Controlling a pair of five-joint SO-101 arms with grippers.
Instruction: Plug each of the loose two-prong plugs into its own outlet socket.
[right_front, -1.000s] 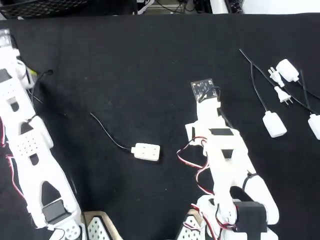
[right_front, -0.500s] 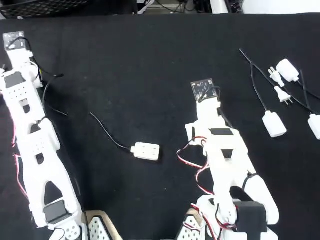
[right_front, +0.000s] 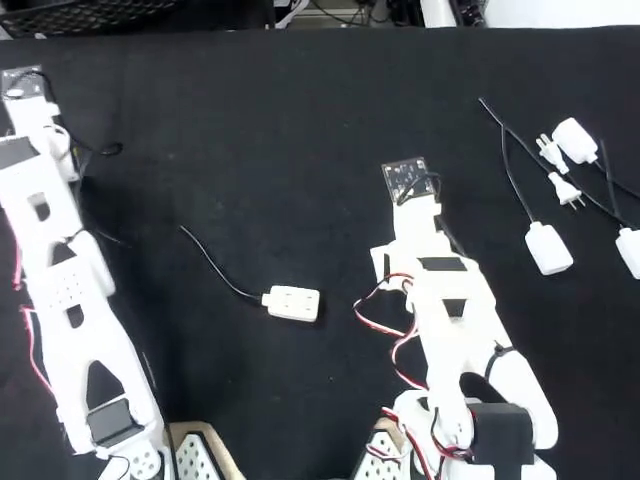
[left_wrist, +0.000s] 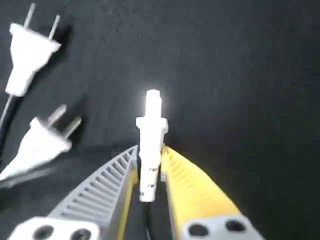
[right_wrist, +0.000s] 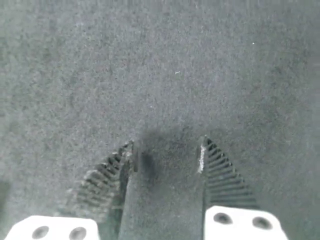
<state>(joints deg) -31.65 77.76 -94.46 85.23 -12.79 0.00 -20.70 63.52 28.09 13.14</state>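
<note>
One white plug (left_wrist: 151, 132) is clenched in the left claw (left_wrist: 150, 151), pinched along its moulded body behind the collar. Its tip points outward and its cord runs back between the jaws. It looks light and rigid, though the smooth plastic could twist in the grip on insertion and thin prongs would likely bend if pushed askew, so the body seems the sensible hold. Just beyond, a loose plug (left_wrist: 44, 144) and a second loose plug (left_wrist: 26, 50) lie flat on the black surface (left_wrist: 240, 75). The right claw (right_wrist: 167, 145) hangs released over bare surface, grasping nothing. Farther off, a white outlet socket (right_front: 292, 302) lies mid-surface.
</note>
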